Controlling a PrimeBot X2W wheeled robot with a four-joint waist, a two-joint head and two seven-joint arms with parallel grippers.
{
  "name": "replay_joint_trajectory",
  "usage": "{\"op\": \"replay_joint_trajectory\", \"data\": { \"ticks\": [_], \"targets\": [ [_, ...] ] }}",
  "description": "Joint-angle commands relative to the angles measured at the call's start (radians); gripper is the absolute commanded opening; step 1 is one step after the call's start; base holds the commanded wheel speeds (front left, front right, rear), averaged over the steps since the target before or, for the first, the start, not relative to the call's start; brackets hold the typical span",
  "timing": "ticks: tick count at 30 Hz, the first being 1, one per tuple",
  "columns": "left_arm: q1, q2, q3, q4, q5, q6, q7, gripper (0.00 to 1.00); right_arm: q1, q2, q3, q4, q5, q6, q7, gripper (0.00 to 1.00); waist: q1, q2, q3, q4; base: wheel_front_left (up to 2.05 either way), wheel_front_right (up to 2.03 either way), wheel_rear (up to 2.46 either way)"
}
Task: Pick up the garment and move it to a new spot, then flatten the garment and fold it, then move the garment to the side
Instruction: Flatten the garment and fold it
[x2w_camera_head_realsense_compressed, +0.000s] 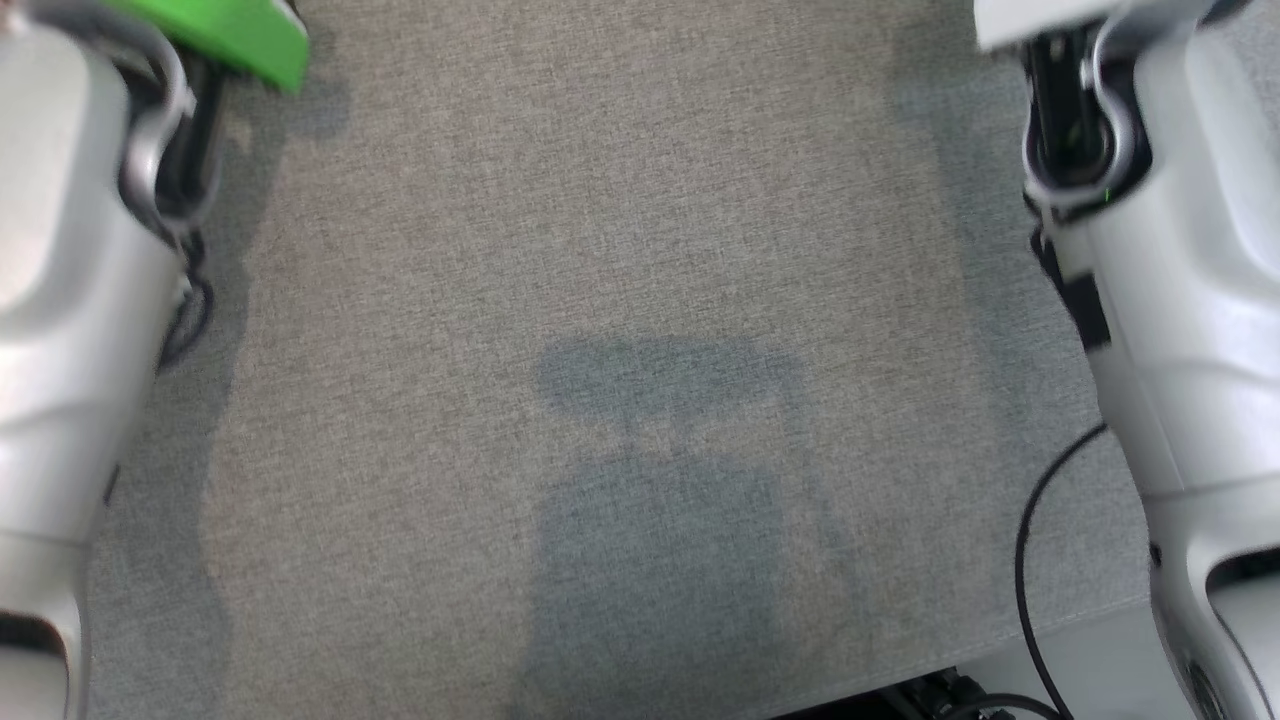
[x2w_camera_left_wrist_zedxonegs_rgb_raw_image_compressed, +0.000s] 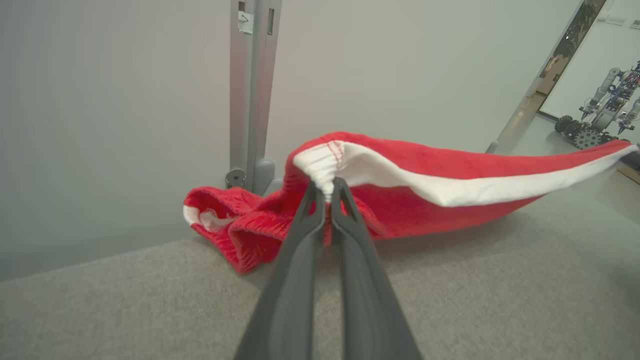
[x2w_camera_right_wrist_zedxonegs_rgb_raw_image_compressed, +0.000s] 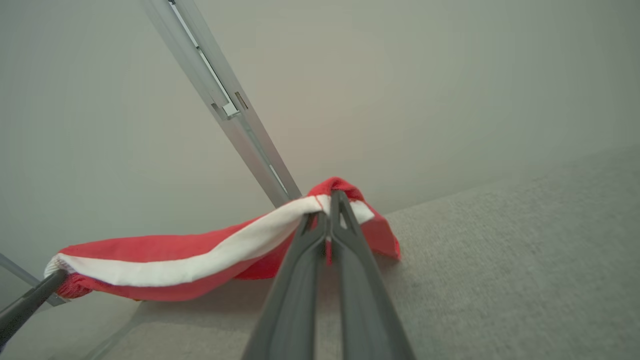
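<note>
The garment (x2w_camera_left_wrist_zedxonegs_rgb_raw_image_compressed: 420, 195) is red knit with a white side stripe, stretched in the air between both grippers above the grey fabric table. My left gripper (x2w_camera_left_wrist_zedxonegs_rgb_raw_image_compressed: 326, 192) is shut on one end of the white stripe; a bunched red part (x2w_camera_left_wrist_zedxonegs_rgb_raw_image_compressed: 235, 225) trails on the table behind it. In the right wrist view the garment (x2w_camera_right_wrist_zedxonegs_rgb_raw_image_compressed: 165, 260) hangs leftward, and my right gripper (x2w_camera_right_wrist_zedxonegs_rgb_raw_image_compressed: 330, 212) is shut on its other stripe end. The left gripper's dark finger (x2w_camera_right_wrist_zedxonegs_rgb_raw_image_compressed: 25, 305) shows at that view's lower left, holding the far end.
The grey fabric table (x2w_camera_head_realsense_compressed: 620, 250) lies under the head view, with pale forearms at both sides (x2w_camera_head_realsense_compressed: 70, 300) (x2w_camera_head_realsense_compressed: 1190, 320). A green object (x2w_camera_head_realsense_compressed: 240, 35) sits at the top left. A black cable (x2w_camera_head_realsense_compressed: 1030, 560) hangs by the table's front right edge. A metal post (x2w_camera_left_wrist_zedxonegs_rgb_raw_image_compressed: 250, 90) stands against the wall.
</note>
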Motion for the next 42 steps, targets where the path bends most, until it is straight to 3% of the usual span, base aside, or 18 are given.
{"op": "replay_joint_trajectory", "data": {
  "ticks": [1,5,8,11,15,16,20,23,26,31,34,42],
  "targets": [
    [0.111,0.037,-0.036,-0.034,-0.025,-0.001,-0.009,0.0,0.121,-0.049,0.044,-0.035,0.051,-0.001,-0.006,0.0,-0.0002,0.0116,-0.054,0.0,0.0,0.0,0.0],
    [0.341,0.083,-0.054,-0.162,-0.065,-0.001,-0.017,0.0,0.356,-0.145,0.086,-0.156,0.133,-0.001,-0.007,0.0,-0.0002,0.0116,-0.151,-0.001,0.0,0.0,0.0],
    [0.551,0.101,-0.061,-0.293,-0.048,0.03,-0.017,0.0,0.559,-0.186,0.06,-0.253,0.18,-0.001,-0.007,0.0,-0.0002,0.0116,-0.24,0.01,0.0,0.0,0.0],
    [0.783,0.117,-0.065,-0.421,-0.086,0.11,-0.015,0.0,0.75,-0.234,0.066,-0.352,0.219,-0.001,-0.007,0.0,-0.0002,0.0116,-0.324,0.002,0.0,0.0,0.0],
    [1.077,0.126,-0.038,-0.616,-0.166,0.26,-0.015,0.0,0.998,-0.318,0.077,-0.448,0.205,-0.002,-0.007,0.0,-0.0002,0.0116,-0.403,-0.013,0.0,0.0,0.0],
    [1.077,0.126,-0.038,-0.616,-0.166,0.26,-0.015,0.0,0.998,-0.318,0.077,-0.448,0.205,-0.002,-0.007,0.0,-0.0002,0.0116,-0.403,-0.013,0.0,0.0,0.0],
    [1.3,0.11,-0.034,-0.818,-0.254,0.363,-0.016,0.0,1.225,-0.357,-0.008,-0.559,0.235,-0.002,0.0,0.0,-0.0002,0.0116,-0.462,0.003,0.0,0.0,0.0],
    [1.38,0.111,-0.023,-0.931,-0.313,0.391,-0.003,0.0,1.312,-0.345,-0.071,-0.629,0.251,-0.002,0.026,0.0,-0.0002,0.0116,-0.475,0.016,0.0,0.0,0.0],
    [1.355,0.144,-0.012,-0.953,-0.311,0.412,0.037,0.0,1.281,-0.329,-0.083,-0.641,0.219,-0.002,0.079,0.0,-0.0002,0.0116,-0.476,0.028,0.0,0.0,0.0],
    [1.165,0.162,-0.012,-0.904,-0.287,0.398,0.148,0.0,1.057,-0.278,-0.038,-0.588,0.176,-0.001,0.153,0.0,-0.0002,0.0116,-0.413,0.073,0.0,0.0,0.0],
    [1.013,0.122,-0.003,-0.83,-0.289,0.386,0.197,0.0,0.863,-0.263,0.007,-0.516,0.147,-0.001,0.189,0.0,-0.0002,0.0116,-0.351,0.111,0.0,0.0,0.0],
    [0.68,-0.053,-0.033,-0.516,-0.282,0.351,0.262,0.0,0.458,-0.29,0.05,-0.234,0.102,-0.001,0.227,0.0,-0.0002,0.0116,-0.263,0.238,0.0,0.0,0.0]
  ]
}}
